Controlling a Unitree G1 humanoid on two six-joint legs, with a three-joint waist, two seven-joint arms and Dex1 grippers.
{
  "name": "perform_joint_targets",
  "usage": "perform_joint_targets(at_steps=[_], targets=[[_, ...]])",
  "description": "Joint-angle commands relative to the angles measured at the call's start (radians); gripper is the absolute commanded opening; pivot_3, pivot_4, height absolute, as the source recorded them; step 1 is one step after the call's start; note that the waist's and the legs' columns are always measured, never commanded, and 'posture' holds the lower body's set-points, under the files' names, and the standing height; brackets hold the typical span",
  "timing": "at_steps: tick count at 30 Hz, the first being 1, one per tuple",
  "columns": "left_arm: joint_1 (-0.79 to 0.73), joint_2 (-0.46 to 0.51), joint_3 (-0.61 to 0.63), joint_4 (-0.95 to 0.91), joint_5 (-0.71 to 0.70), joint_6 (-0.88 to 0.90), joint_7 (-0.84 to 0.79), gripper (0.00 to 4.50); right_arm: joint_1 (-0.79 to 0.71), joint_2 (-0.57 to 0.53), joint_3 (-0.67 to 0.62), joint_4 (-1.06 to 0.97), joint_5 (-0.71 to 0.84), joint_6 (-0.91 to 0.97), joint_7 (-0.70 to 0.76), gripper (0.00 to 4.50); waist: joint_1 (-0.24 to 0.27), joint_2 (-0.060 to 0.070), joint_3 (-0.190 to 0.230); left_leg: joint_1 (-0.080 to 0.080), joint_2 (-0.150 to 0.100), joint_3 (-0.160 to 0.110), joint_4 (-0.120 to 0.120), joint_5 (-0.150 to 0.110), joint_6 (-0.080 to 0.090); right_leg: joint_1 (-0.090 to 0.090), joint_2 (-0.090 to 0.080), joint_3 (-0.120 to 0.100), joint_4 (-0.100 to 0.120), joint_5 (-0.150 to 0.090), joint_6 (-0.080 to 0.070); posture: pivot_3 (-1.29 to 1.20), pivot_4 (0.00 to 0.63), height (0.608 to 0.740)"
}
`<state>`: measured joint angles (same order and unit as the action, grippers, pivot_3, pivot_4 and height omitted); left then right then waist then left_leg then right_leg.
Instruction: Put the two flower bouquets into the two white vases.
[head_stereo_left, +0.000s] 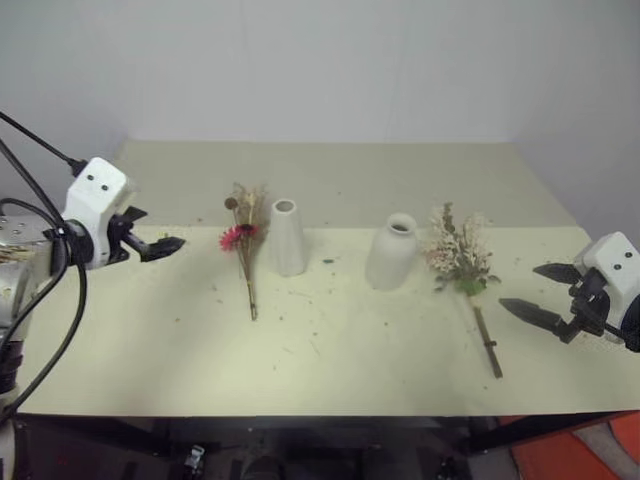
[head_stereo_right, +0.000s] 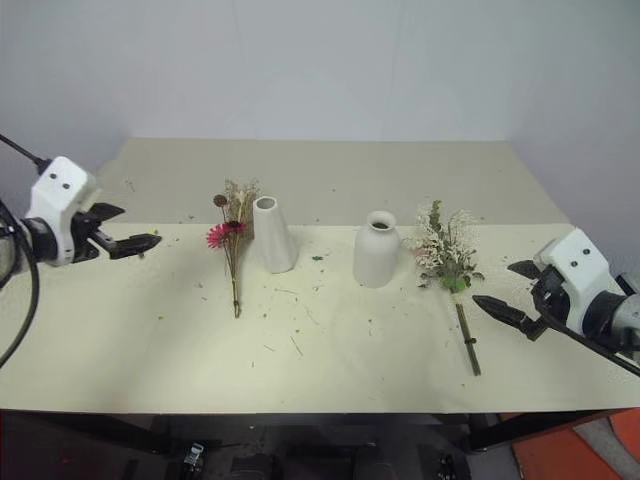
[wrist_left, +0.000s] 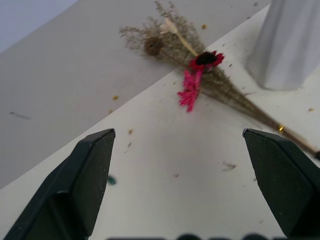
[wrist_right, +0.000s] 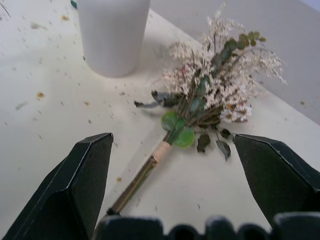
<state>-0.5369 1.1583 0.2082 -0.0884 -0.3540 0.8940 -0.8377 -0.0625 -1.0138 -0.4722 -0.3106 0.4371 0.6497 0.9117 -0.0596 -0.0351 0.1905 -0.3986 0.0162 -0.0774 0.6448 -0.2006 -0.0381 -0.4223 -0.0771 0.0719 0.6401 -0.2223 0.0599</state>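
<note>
My left jaws (head_stereo_left: 160, 245) hang wide and empty over the bench (head_stereo_left: 330, 370), at its left edge and well apart from anything. Next along lies the slim bouquet (head_stereo_left: 244, 250), flat on the bench with its red flower (wrist_left: 199, 70) and seed ball (wrist_left: 153, 46) toward the far side and its thin stem running back toward me. The heads lie just beside the cone vase (head_stereo_left: 287, 238), perhaps touching it, and I judge that the first risk: if I come in near the blooms I could knock that narrow, tall thing over. The stem is thin and lies flush on the surface, so my jaws may scrape the bench and close on nothing, or pinch only a few grasses and leave the rest behind. Further right stands the bottle vase (head_stereo_left: 392, 252), upright, then the full bouquet (head_stereo_left: 458, 250) just beside it, its cream sprigs and green leaves toward the far side, its bound stem (wrist_right: 150, 165) pointing back toward the near edge, left of my right jaws (head_stereo_left: 540, 295), which also stand wide and hold nothing, near the stem's end. Here I expect the bushy head to be the trouble: it is far wider than the short neck, so a tilted stem could catch the rim and tip the vase. Loose bits already litter the bench, so rough handling would likely shed more
</note>
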Motion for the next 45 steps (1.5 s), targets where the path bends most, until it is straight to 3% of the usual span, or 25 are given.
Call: perform_joint_targets(at_steps=[1, 5, 12, 17, 22, 25, 30, 37, 43, 45], targets=[[0.062, 0.079, 0.101, -0.026, -0.006, -0.007, -0.058, 4.47, -0.006, -0.045, 0.006, 0.014, 0.0, 0.007, 0.027, 4.5, -0.001, 0.0, 0.0, 0.0, 0.0, 0.0, 0.0, 0.0, 0.0, 0.0, 0.0, 0.0, 0.0, 0.0, 0.0, 0.0, 0.15, 0.74], [0.13, 0.082, 0.164, -0.056, -0.009, 0.006, -0.043, 4.47, -0.038, -0.062, 0.017, 0.054, 0.003, -0.006, 0.04, 4.5, 0.002, 0.001, 0.001, 0.001, 0.0, 0.0, 0.0, 0.0, 0.0, 0.0, 0.0, 0.0, 0.001, 0.0, 0.0, 0.0, 0.15, 0.74], [0.141, 0.036, 0.168, -0.135, -0.033, 0.055, 0.003, 4.47, -0.16, -0.045, 0.111, 0.113, -0.006, -0.016, 0.028, 4.5, 0.005, 0.001, 0.001, 0.001, 0.001, 0.0, 0.0, 0.0, 0.0, 0.0, 0.0, 0.0, 0.001, 0.0, -0.001, 0.0, 0.15, 0.74], [0.149, -0.011, 0.186, -0.225, -0.096, 0.102, 0.011, 4.47, -0.19, -0.059, 0.101, 0.136, 0.006, 0.067, -0.012, 4.5, 0.013, 0.001, 0.001, -0.001, 0.0, 0.0, 0.0, 0.0, 0.0, -0.001, -0.001, 0.0, 0.0, 0.0, 0.0, 0.0, 0.15, 0.74], [0.167, -0.029, 0.127, -0.242, -0.128, -0.079, -0.118, 4.47, -0.221, -0.025, 0.136, 0.045, 0.049, 0.261, -0.109, 4.5, 0.012, 0.001, 0.001, 0.0, 0.0, 0.0, 0.0, 0.0, 0.0, -0.001, 0.0, 0.0, 0.002, 0.0, -0.001, 0.0, 0.15, 0.74], [0.128, -0.052, 0.115, -0.243, -0.201, -0.204, -0.262, 4.47, -0.252, -0.009, 0.225, 0.025, 0.015, 0.34, -0.169, 4.5, 0.011, 0.001, 0.001, 0.0, 0.001, 0.0, 0.0, 0.0, 0.0, -0.001, 0.0, 0.0, 0.001, 0.0, -0.001, 0.0, 0.15, 0.74], [-0.063, -0.105, -0.023, -0.213, -0.234, -0.294, -0.37, 4.47, -0.329, 0.038, 0.303, 0.122, -0.018, 0.377, -0.225, 4.5, 0.021, 0.001, 0.001, -0.001, 0.0, 0.0, 0.0, 0.0, 0.0, -0.001, 0.0, 0.0, 0.001, 0.0, -0.001, 0.0, 0.15, 0.74], [-0.287, -0.264, -0.156, -0.159, -0.227, -0.332, -0.356, 4.47, -0.383, 0.095, 0.369, 0.226, -0.074, 0.391, -0.294, 4.5, 0.016, 0.0, 0.001, -0.002, 0.0, 0.0, 0.001, 0.0, 0.0, 0.0, 0.0, 0.0, 0.0, 0.0, 0.0, 0.0, 0.15, 0.74], [-0.307, -0.318, -0.216, -0.136, -0.172, -0.363, -0.349, 4.47, -0.438, 0.14, 0.41, 0.326, -0.098, 0.362, -0.293, 4.5, 0.0, 0.001, 0.001, -0.001, 0.0, 0.0, 0.0, 0.0, 0.0, -0.001, 0.0, 0.001, 0.001, 0.0, 0.0, 0.0, 0.15, 0.74], [-0.295, -0.32, -0.224, -0.126, -0.153, -0.379, -0.352, 4.5, -0.467, 0.154, 0.431, 0.367, -0.111, 0.358, -0.293, 4.13, -0.005, 0.001, 0.001, 0.0, 0.0, 0.0, 0.001, 0.0, 0.0, 0.0, 0.001, 0.001, 0.001, 0.0, 0.0, 0.0, 0.15, 0.74]])
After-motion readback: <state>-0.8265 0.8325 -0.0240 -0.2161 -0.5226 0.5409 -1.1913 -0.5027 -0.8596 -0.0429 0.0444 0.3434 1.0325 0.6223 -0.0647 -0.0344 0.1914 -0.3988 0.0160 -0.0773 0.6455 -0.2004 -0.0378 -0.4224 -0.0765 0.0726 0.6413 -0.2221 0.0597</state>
